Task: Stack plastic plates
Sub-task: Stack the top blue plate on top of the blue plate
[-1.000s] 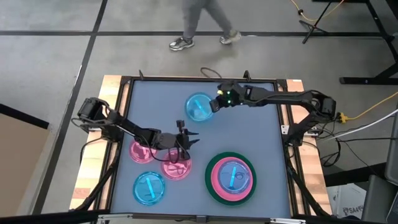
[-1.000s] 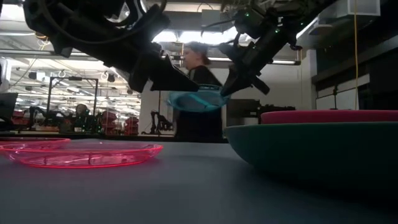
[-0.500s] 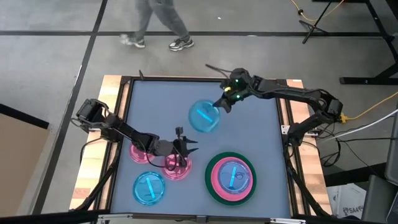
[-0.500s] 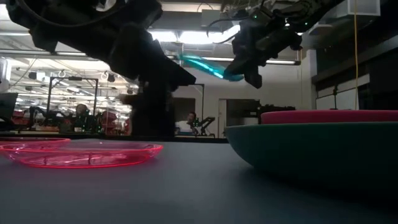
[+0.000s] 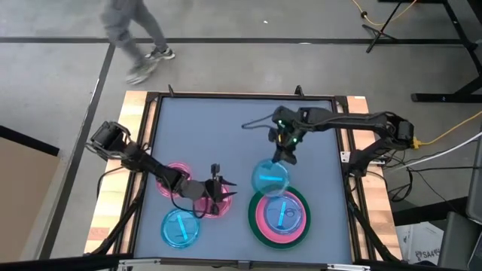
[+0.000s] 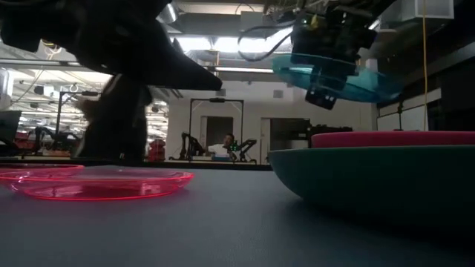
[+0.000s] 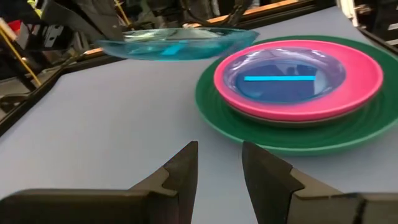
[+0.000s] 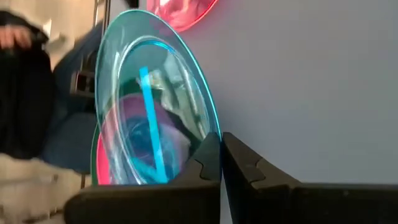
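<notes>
— Any writing to read on these plates, a brand or a number?

— None. The plates carry no print that can be made out, and neither does the counter.

— What about the arms, or the room behind?

— No label on the arms is legible in any view. In the low view the room at the back of the frame shows lights and equipment, but no sign there can be read.

— And the floor in the upper part of the high view?

— Only dark lines between the slabs; no letters or figures.
</notes>
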You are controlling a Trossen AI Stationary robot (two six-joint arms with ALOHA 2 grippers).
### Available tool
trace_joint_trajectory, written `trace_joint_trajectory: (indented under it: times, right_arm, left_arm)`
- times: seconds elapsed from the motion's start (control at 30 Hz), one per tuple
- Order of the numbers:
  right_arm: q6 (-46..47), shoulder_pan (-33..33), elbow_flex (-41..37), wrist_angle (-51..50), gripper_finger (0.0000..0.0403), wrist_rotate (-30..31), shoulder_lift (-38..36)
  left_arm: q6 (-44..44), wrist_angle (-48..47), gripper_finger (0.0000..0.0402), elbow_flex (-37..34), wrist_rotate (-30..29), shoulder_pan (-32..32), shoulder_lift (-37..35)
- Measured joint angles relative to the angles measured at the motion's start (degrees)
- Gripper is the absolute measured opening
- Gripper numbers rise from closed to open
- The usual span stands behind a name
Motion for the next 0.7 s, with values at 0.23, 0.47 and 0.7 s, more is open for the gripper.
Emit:
trace_joint_trajectory:
  times: [0.23, 0.47, 0.7]
  right_arm:
    - [0.2, 8.8, 0.0, -0.6, 0.0000, 4.4, 0.0]
    - [3.3, 18.4, 0.0, -0.8, 0.0000, 12.1, 0.0]
    - [7.9, 26.0, 0.0, -0.8, 0.0000, 16.1, 0.0]
  left_arm:
    - [0.0, 0.0, 0.0118, 0.0, 0.0, -0.7, 0.0]
    - [0.0, 0.0, 0.0118, 0.0, -0.2, -0.7, 0.0]
    - [0.1, 0.0, 0.0118, 0.0, -0.2, -0.7, 0.0]
